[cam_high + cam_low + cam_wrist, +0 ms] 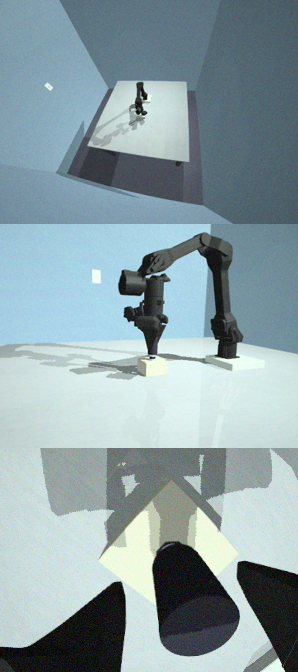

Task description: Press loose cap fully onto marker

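Note:
The dark navy cap (155, 347) (195, 598) sits upright over the marker (152, 357), and only a short light and dark piece of the marker shows between cap and block. The marker stands in the cream holder block (142, 116) (156, 368) (132, 560). My gripper (142, 114) (153, 351) (182, 580) points straight down and is open. Its fingers stand on both sides of the cap, with gaps to it in the wrist view. In the exterior view the near finger partly covers the cap. Whether the cap is fully seated cannot be told.
The pale table (167, 132) (88, 406) (30, 553) carries the arm's white base plate (149, 99) (246, 364), behind the block. The arm's shadows fall across the table beside the block. A small white plate (48, 87) (96, 276) is on the wall.

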`<state>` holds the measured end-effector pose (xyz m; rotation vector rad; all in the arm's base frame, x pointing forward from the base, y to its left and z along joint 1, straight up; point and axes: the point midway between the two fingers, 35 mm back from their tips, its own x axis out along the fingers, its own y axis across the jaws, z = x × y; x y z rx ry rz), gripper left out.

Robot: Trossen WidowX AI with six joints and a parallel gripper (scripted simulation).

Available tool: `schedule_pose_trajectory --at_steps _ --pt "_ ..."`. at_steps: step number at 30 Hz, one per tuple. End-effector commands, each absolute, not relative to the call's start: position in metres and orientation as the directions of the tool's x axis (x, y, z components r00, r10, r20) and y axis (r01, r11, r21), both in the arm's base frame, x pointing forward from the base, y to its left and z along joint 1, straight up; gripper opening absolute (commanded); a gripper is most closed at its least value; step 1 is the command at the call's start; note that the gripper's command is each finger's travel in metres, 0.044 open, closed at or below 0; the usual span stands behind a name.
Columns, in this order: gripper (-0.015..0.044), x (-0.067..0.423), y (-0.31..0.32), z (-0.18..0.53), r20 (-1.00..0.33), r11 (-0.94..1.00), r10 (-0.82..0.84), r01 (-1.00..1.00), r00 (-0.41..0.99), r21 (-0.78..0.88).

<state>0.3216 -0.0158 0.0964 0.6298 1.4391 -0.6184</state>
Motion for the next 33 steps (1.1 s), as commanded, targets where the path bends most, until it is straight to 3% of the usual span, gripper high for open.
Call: schedule_pose_trajectory --at_steps 1,2,12,17,20,26,33 --pt "0.0420 0.322 -0.016 0.096 -0.999 0.695 -0.009 0.719 0.038 0.021" --pt "0.0440 0.322 -0.016 0.096 -0.999 0.695 -0.009 0.719 0.038 0.021" --pt "0.0440 0.319 -0.015 0.169 -0.999 0.695 -0.009 0.719 0.038 0.022" --pt "0.0440 0.319 -0.015 0.171 -0.999 0.695 -0.009 0.719 0.038 0.022" --pt "0.0361 0.319 -0.015 0.169 -0.999 0.789 -0.008 0.614 0.038 0.017" --pt "0.0204 0.318 -0.014 0.162 -0.999 0.989 -0.006 0.146 0.038 -0.001" --pt "0.0020 0.318 -0.014 0.162 -0.999 0.991 -0.006 0.131 0.038 -0.001"
